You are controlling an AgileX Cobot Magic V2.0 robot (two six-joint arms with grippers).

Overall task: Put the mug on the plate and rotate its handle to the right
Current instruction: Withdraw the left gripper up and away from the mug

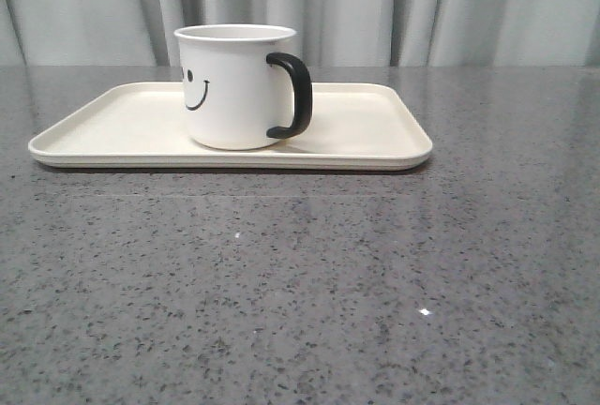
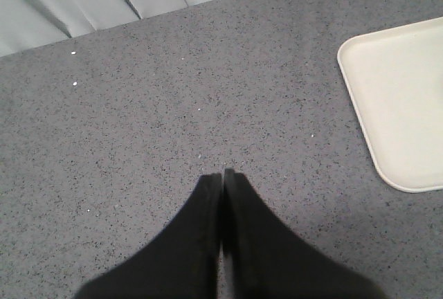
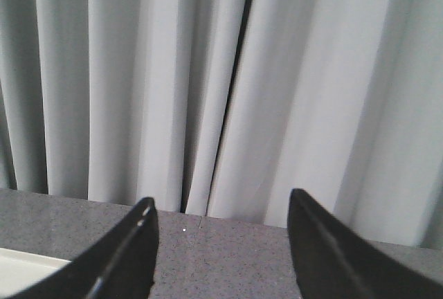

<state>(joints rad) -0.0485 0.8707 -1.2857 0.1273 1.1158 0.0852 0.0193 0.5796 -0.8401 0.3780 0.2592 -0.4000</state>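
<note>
You see the mug (image 1: 236, 86) standing upright on the plate (image 1: 375, 128), in the upper middle of the front view, a little left of the plate's centre. Its handle (image 1: 294, 96) points to the right side of the frame, and the smiley face shows at the left edge of the white body. By this arrangement I judge that both parts of the task are already fulfilled: the mug sits inside the low rim, and the handle is turned to the right. The plate lies flat on the grey speckled surface (image 1: 300, 292), in front of the pale curtain (image 1: 469, 7).

No arm appears in the front view, so I think both are pulled back, away from the mug, to leave it undisturbed.

The left hand (image 2: 222, 174) has its two black fingers pressed together with nothing between them. It hangs over the bare surface, and a corner of the plate is at the right edge of that view, well apart from it.

The right hand (image 3: 220, 216) has its fingers wide apart and holds nothing. It is directed toward the curtain, with a small piece of the plate at the lower left corner of its view.
</note>
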